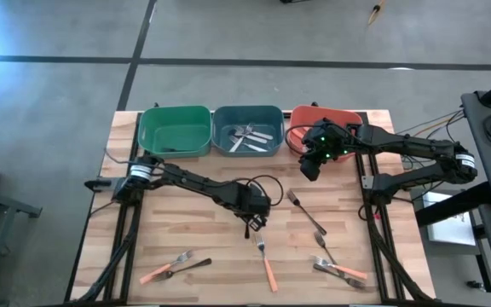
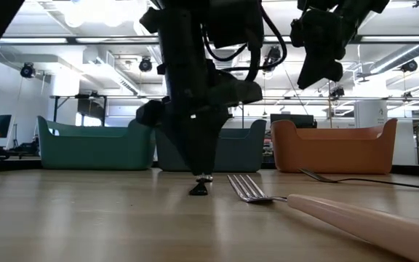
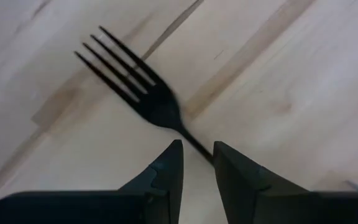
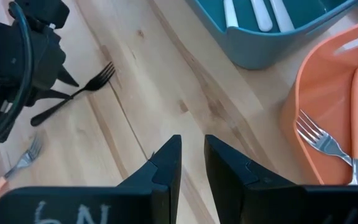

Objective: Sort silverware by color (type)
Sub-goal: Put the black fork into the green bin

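Pale wooden table [image 1: 186,247] bears three bins [image 1: 247,130]; grey floor around.

You see a pale wooden table [image 1: 186,243] with smooth, visible grain. The black fork [image 3: 135,87] looks matt. The three bins, green [image 1: 175,130], blue [image 1: 247,128] and orange [image 1: 301,119], look like smooth plastic. The silver forks [image 1: 247,136] gleam like metal.

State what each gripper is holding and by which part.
Left gripper straddles the black fork at its handle; a firm grip cannot be told. Right gripper holds nothing.
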Motion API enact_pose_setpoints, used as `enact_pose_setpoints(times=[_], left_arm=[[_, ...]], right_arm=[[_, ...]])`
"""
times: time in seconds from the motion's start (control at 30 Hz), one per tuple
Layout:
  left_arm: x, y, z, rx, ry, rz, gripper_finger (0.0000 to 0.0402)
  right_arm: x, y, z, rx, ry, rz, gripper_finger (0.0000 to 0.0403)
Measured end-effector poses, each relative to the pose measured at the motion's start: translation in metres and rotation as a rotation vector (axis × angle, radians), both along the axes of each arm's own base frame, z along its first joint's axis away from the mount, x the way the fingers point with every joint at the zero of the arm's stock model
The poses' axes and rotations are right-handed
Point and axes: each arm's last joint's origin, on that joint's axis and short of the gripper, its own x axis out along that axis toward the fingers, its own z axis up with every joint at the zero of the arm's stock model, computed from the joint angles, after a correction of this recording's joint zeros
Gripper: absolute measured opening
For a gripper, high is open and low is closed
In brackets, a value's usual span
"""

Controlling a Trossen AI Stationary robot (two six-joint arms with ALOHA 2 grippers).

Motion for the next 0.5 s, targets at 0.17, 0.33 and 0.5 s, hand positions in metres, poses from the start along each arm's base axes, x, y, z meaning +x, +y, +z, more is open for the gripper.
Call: enact_pose_setpoints(times=[0.17,0.33,0.5], left_arm=[[0.000,0.000,-0.001,-0.004,0.001,0.019,0.0073],[0.001,0.000,-0.009,-0.015,0.018,0.032,0.0079],[0.002,-0.002,-0.017,-0.035,0.039,0.040,0.0086]], right_arm=[[0.000,0.000,0.000,-0.004,0.001,0.005,0.0061],[0.000,0.000,0.000,-0.007,0.001,0.009,0.0061],[0.000,0.000,0.000,-0.008,0.001,0.010,0.0061]])
